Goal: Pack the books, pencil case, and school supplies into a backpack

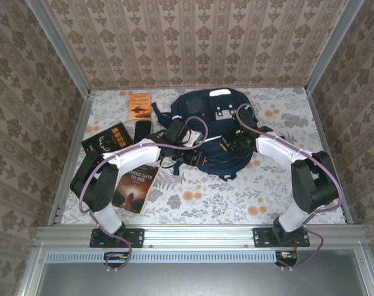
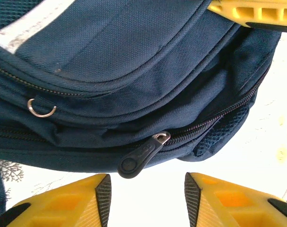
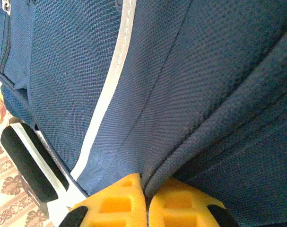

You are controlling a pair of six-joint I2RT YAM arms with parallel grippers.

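The large navy-blue fabric backpack with thin white stripes [image 1: 214,120] lies at twelve o'clock on the flowered table [image 1: 236,197]. The right gripper [image 3: 145,201] has its yellow fingers pressed together on a fold of the backpack's weave. The left gripper [image 2: 145,198] stands spread with nothing between its fingers, and the black rubber zipper pull [image 2: 139,158] sits just off its twelve o'clock.

The pull is small and lies flat on the cloth, so the left fingers could close on fabric beside it, or on nothing. If the right pinch is shallow, the fold may slip out under a tug, and the bag would drag rather than open.

From above, the cargo is laid out at nine to ten o'clock of the backpack:
- the small orange paperback [image 1: 139,106]
- the flat black oblong pencil case [image 1: 142,131]
- the black book with gold lettering [image 1: 106,140]
- the dark brown paperback [image 1: 134,188], lower down at eight o'clock

The wrist views give what the arms cover from above: the pull's exact lie, a small metal ring [image 2: 40,109], and the pinch itself.
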